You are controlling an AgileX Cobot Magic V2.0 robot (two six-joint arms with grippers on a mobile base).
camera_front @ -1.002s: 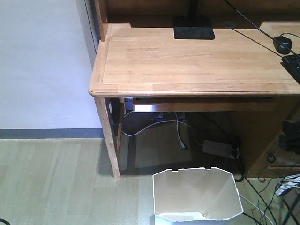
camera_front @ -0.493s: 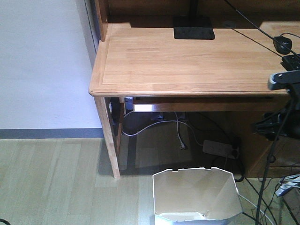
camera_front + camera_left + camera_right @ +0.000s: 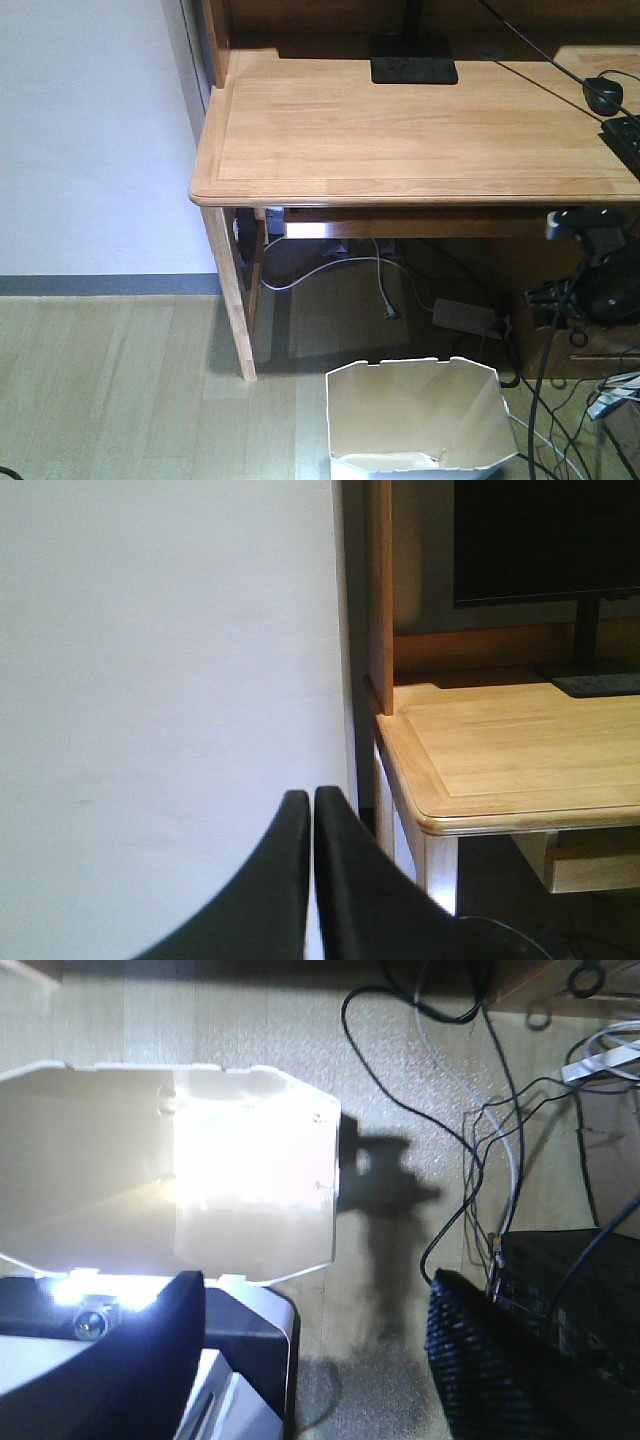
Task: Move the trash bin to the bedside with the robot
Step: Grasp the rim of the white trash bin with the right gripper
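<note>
The right claw point(image 3: 318, 1285) hangs with its fingers wide apart and nothing between them, looking down on the trash bin point(image 3: 200, 1170). In its wrist view the bin's right rim edge falls between the two fingers, though I cannot tell how high above the rim it is. The left claw point(image 3: 310, 798) has its fingers pressed together, empty, pointing at the white wall point(image 3: 160, 660) beside the bench point(image 3: 520, 740) corner. Seen from the front, the bin stands upright on the wooden floor point(image 3: 120, 380) just in front of the bench, with the right arm point(image 3: 595, 285) above and to its right, near loose cables point(image 3: 516, 1150). No bed shows in any view. I judge the step in hand to be the reach for the bin, with the carry not yet begun. The next move calls for lowering the spread claw so one finger goes inside the wall and one outside, then closing on the thin rim, keeping clear of the cables.
</note>
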